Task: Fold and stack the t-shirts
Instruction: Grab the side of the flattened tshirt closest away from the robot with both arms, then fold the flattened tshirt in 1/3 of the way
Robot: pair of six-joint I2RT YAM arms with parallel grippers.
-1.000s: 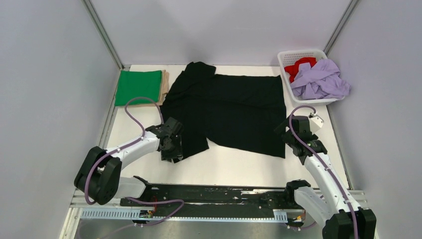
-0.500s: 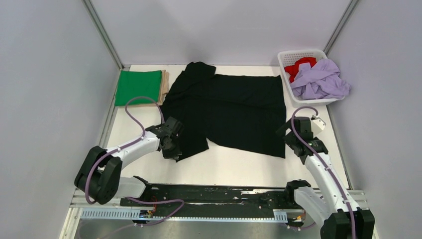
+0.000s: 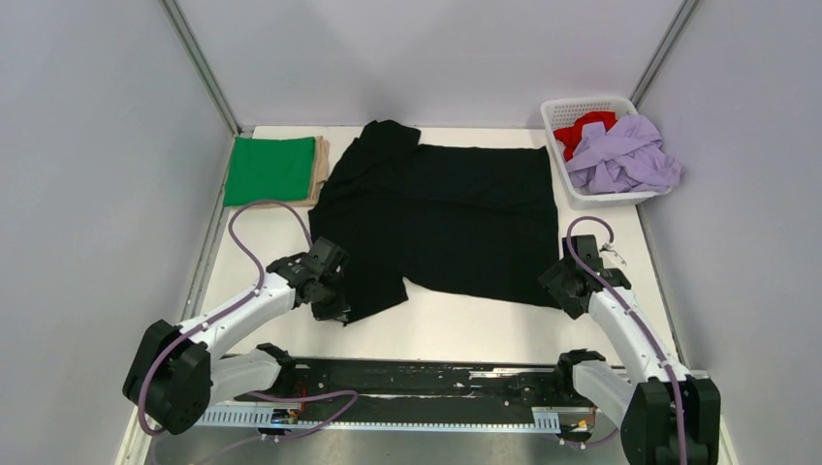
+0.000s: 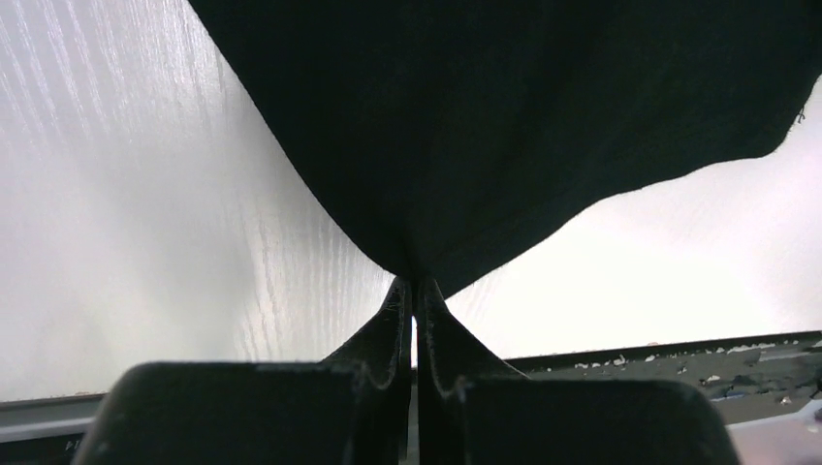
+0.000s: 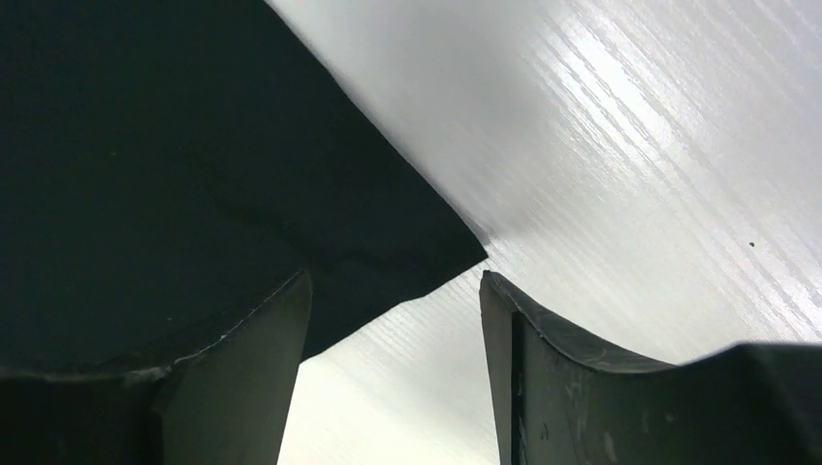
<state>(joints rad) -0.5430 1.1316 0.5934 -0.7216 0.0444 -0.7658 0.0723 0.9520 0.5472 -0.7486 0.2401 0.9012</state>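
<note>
Where the black t-shirt (image 3: pixel 446 218) lies spread flat over the middle of the tabletop (image 3: pixel 456 325), both arms reach in to its near edge, one at each end. The left fingers (image 3: pixel 332 302) are pressed tight together on the near-left corner of the black t-shirt; the left wrist view shows the dark cloth drawn down to a point right at the fingertips, with pale tabletop on either side of it. The right fingers (image 3: pixel 560 283) sit at the near-right corner of the same shirt. In the right wrist view they stand plainly apart with a clear gap between them, and the pointed corner of the cloth lies flat on the tabletop in that gap; one finger is over the dark cloth, the other over bare tabletop, and nothing is gripped.

At the far-left corner of the tabletop a folded green t-shirt (image 3: pixel 269 170) lies on top of a folded tan t-shirt (image 3: pixel 321 165), whose edge shows along the green one's right side, just beside the black shirt's sleeve. At the far right a white basket (image 3: pixel 582 105) holds a crumpled red t-shirt (image 3: pixel 582 128) and a lilac t-shirt (image 3: pixel 625 155), the lilac one heaped in front and spilling over the basket's right rim.
</note>
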